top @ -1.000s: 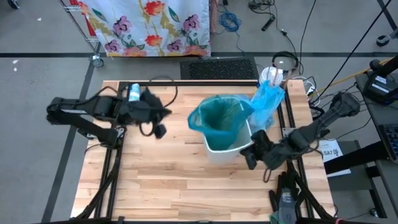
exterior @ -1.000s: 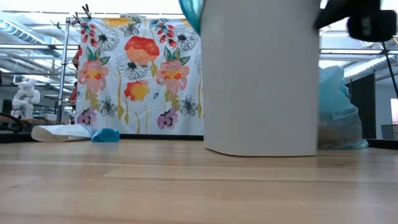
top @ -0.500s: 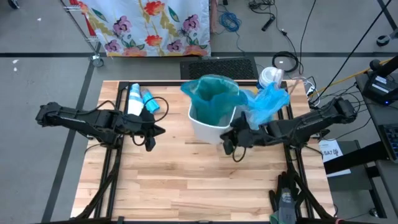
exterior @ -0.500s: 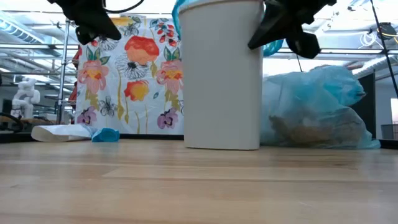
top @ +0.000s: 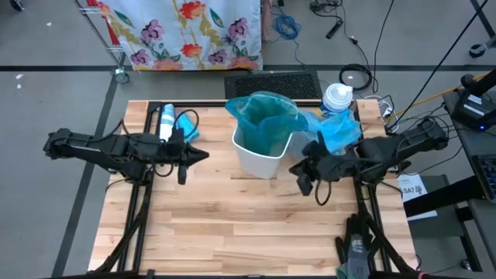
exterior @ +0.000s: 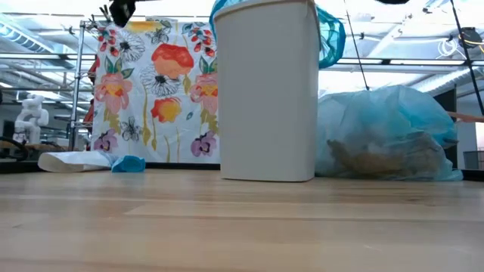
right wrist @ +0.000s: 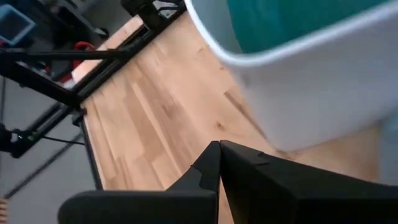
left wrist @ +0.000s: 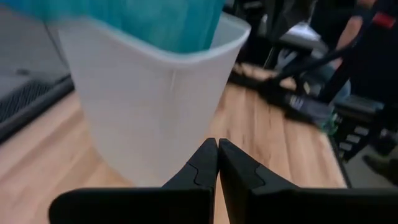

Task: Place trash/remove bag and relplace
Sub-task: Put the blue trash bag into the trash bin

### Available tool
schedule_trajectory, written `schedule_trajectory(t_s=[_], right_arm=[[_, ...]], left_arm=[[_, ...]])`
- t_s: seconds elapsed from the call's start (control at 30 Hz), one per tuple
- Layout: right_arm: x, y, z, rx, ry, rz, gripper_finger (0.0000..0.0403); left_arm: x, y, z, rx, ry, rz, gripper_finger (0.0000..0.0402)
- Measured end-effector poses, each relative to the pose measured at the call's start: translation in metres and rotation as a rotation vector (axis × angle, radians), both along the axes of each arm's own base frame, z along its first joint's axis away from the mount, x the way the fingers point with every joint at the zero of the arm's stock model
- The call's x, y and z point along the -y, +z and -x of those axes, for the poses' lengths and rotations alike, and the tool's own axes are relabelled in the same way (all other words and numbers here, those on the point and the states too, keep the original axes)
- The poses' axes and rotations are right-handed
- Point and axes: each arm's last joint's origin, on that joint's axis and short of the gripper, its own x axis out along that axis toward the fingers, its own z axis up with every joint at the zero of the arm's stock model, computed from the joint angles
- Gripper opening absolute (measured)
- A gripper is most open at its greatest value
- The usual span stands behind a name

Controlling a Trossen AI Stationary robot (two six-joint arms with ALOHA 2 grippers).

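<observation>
Grey floor (top: 62, 31) surrounds light wooden table (top: 232, 225). Floral cloth (exterior: 162, 91), white with red, orange and purple blooms, hangs on metal rack (exterior: 79, 83) beyond table's far edge. Loose cables (top: 287, 27) lie on floor near cloth. Bright overhead light and ceiling beams (exterior: 30, 38) visible in room behind. Dark equipment stand (top: 474, 105) at right edge.

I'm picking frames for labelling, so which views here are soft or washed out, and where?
Left wrist view: the white bin and teal-green liner are blurred, the shut left gripper sharper. Right wrist view: bin wall soft, the shut right gripper crisp. Low view: ceiling lights glare behind the bin. High view: evenly lit and sharp.
</observation>
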Motion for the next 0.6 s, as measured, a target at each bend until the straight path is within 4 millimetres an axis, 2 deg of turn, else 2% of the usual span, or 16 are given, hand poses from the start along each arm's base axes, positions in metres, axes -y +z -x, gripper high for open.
schedule_trajectory(t_s=[0.17,0.27,0.43,0.6], right_arm=[[0.012,0.039,0.009,0.010,0.053,0.107,0.0000],[0.023,0.055,0.013,0.022,0.060,0.170,0.0000],[0.041,0.065,0.018,-0.027,0.048,0.249,0.0018],[0.053,0.066,0.017,-0.068,0.069,0.334,0.0057]], left_arm=[[-0.003,0.011,-0.003,0.107,0.025,-0.017,0.0018],[-0.007,0.017,-0.006,0.116,0.042,-0.016,0.0025],[-0.011,0.036,-0.016,0.139,0.062,-0.041,0.0075],[-0.013,0.055,-0.026,0.167,0.070,-0.116,0.0135]])
